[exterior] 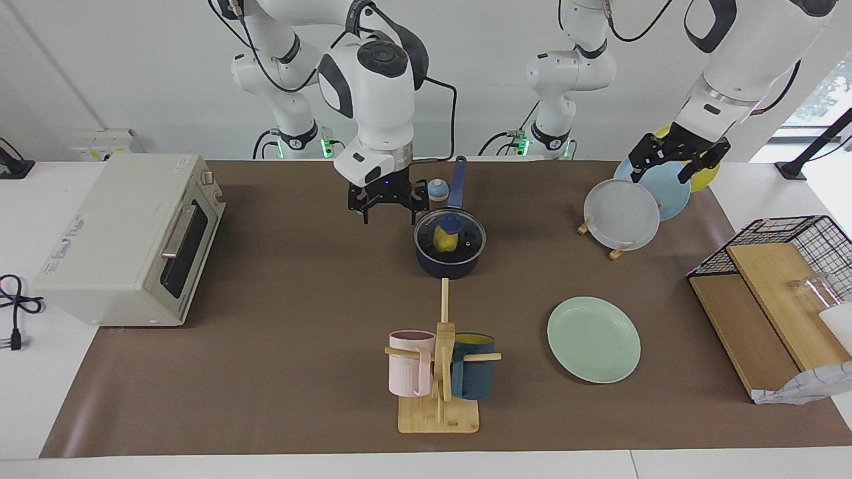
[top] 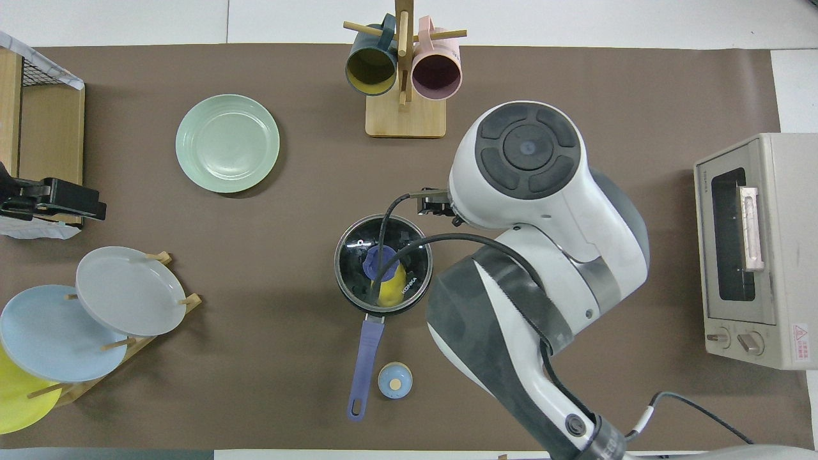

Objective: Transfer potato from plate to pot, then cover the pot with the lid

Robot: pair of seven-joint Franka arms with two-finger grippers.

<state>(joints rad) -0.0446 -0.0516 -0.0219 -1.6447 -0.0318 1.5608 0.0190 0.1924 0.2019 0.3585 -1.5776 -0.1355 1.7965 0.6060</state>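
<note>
Facing view: my right gripper (exterior: 388,202) hangs open and empty beside the navy-blue saucepan (exterior: 448,265); its clear glass lid (exterior: 450,234) covers the yellow potato (exterior: 444,241). My left gripper (exterior: 676,161) waits open over the racked plates.

Overhead view: the mint-green plate (top: 227,144) sits bare toward the table's left-arm end, well apart from my fingers.

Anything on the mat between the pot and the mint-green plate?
No, bare brown mat lies between the pot and the plate, clearest in the overhead view.
</note>
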